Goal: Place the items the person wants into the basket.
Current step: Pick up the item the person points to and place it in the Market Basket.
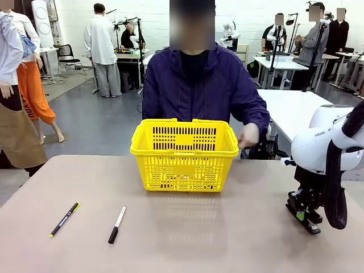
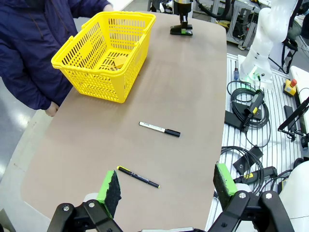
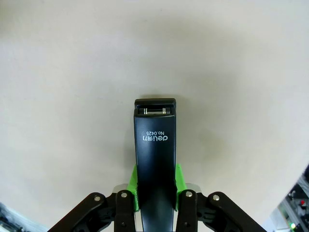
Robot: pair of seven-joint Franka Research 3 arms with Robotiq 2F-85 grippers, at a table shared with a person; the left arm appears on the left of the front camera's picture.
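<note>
The black stapler [image 3: 154,154] lies lengthwise between the green pads [image 3: 179,176] of my right gripper [image 3: 155,186], which is shut on it just over the table top. In the front view that gripper [image 1: 306,219] is down at the table's right side, well right of the yellow basket [image 1: 183,154]. The basket stands at the far middle in front of the person [image 1: 199,85], whose hand [image 1: 248,135] hangs by its right rim. My left gripper [image 2: 166,183] is open with nothing between its fingers, high above the near table. Something small and yellow [image 2: 116,63] lies on the basket floor.
A black pen with a yellow clip [image 1: 64,219] and a white-and-black marker [image 1: 117,224] lie on the near left of the table. Bare table runs between the basket and my right gripper. Cables [image 2: 246,111] lie beside the table in the left wrist view.
</note>
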